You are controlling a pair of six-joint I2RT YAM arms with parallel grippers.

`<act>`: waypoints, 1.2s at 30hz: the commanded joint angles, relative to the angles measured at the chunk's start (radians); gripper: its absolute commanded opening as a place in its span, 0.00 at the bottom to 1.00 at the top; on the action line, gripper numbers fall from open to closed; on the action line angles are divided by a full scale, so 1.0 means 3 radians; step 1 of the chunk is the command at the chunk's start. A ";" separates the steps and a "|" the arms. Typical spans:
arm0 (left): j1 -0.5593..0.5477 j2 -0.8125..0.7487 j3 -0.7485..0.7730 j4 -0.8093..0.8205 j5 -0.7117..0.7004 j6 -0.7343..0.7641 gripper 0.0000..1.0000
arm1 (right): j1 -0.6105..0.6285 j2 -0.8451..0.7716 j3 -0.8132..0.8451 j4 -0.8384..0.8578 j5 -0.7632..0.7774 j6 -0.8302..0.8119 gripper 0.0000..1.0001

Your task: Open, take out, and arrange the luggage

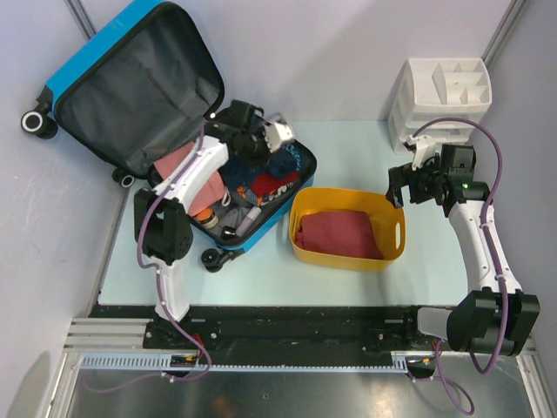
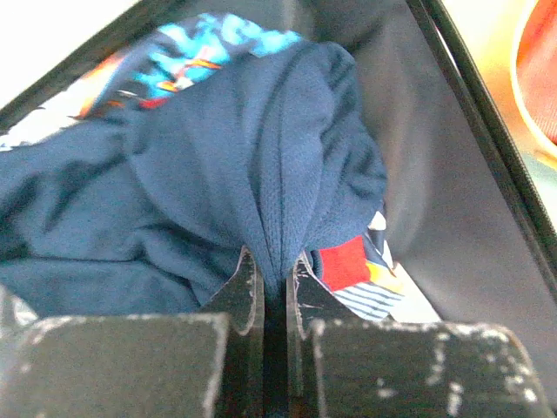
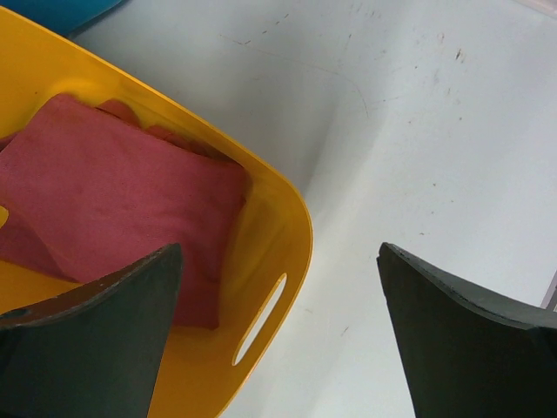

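The luggage (image 1: 87, 63) is opened; a navy garment (image 2: 261, 148) inside it is clamped by the left gripper (image 2: 271, 261); the right gripper (image 3: 278, 252) is held spread; unpacking is judged mostly outstanding.

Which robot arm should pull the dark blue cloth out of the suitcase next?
Left. The left gripper is shut on the dark blue cloth inside the luggage, so it likely just needs to lift. The right gripper hangs open by the yellow tub.

The left arm (image 1: 187, 178) hides part of the luggage (image 1: 130, 83); the right wrist view crops the yellow tub (image 3: 280, 246).
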State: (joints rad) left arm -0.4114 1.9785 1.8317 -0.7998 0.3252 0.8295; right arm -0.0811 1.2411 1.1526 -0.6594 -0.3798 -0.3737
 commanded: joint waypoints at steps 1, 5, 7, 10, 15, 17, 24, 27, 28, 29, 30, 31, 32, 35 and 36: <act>0.0287 -0.0137 0.0577 -0.0029 0.0649 -0.1162 0.00 | -0.0016 0.0020 0.0146 0.0091 -0.0048 0.0034 0.99; 0.0435 -0.0168 0.0782 -0.0024 0.0976 -0.1782 0.00 | -0.0016 0.0025 0.0146 0.0096 -0.0063 0.0054 0.99; 0.0538 -0.0173 0.0899 -0.0024 0.1159 -0.2211 0.00 | -0.0016 0.0025 0.0146 0.0101 -0.0074 0.0054 0.99; 0.0676 -0.0229 0.1002 -0.0024 0.1359 -0.2743 0.00 | -0.0016 0.0015 0.0146 0.0096 -0.0069 0.0059 0.99; 0.0748 -0.0632 0.0890 -0.0019 0.1498 -0.3087 0.00 | -0.0016 -0.0031 0.0146 0.0030 -0.0064 0.0075 0.99; 0.0748 -0.0851 0.0763 -0.0019 0.1549 -0.3174 0.00 | -0.0016 -0.0041 0.0146 -0.0006 -0.0048 0.0075 0.99; 0.0702 -0.1460 0.0144 -0.0008 0.1677 -0.3552 0.00 | -0.0026 -0.0149 0.0146 -0.0113 0.0023 0.0064 0.99; 0.0625 -0.1680 -0.0061 0.0002 0.1560 -0.3685 0.00 | -0.0031 -0.0195 0.0146 -0.0149 0.0049 0.0095 0.99; 0.0589 -0.1732 -0.0122 0.0002 0.1489 -0.3716 0.00 | -0.0037 -0.0225 0.0146 -0.0169 0.0064 0.0105 0.99; 0.0483 -0.1768 -0.0229 0.0007 0.1417 -0.3741 0.00 | -0.0037 -0.0236 0.0146 -0.0175 0.0084 0.0146 0.99; 0.0406 -0.1849 -0.0276 0.0017 0.1285 -0.3808 0.00 | -0.0042 -0.0251 0.0146 -0.0210 0.0110 0.0166 0.99; 0.0329 -0.1885 -0.0322 0.0027 0.1197 -0.3833 0.00 | -0.0047 -0.0261 0.0146 -0.0236 0.0176 0.0192 0.99; 0.0146 -0.1921 -0.0414 0.0053 0.1116 -0.3859 0.00 | -0.0057 -0.0307 0.0146 -0.0307 0.0202 0.0233 0.99; -0.0288 -0.1973 -0.0491 0.0130 0.0513 -0.3992 0.00 | -0.0108 -0.0414 0.0146 -0.0496 0.0274 0.0274 1.00; -0.0387 -0.1963 -0.0476 0.0145 0.0370 -0.4068 0.00 | -0.0123 -0.0445 0.0146 -0.0557 0.0259 0.0269 1.00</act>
State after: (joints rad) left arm -0.3939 1.4303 1.6962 -0.8310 0.6365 -0.2737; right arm -0.0990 1.1660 1.1526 -0.7433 -0.3363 -0.3264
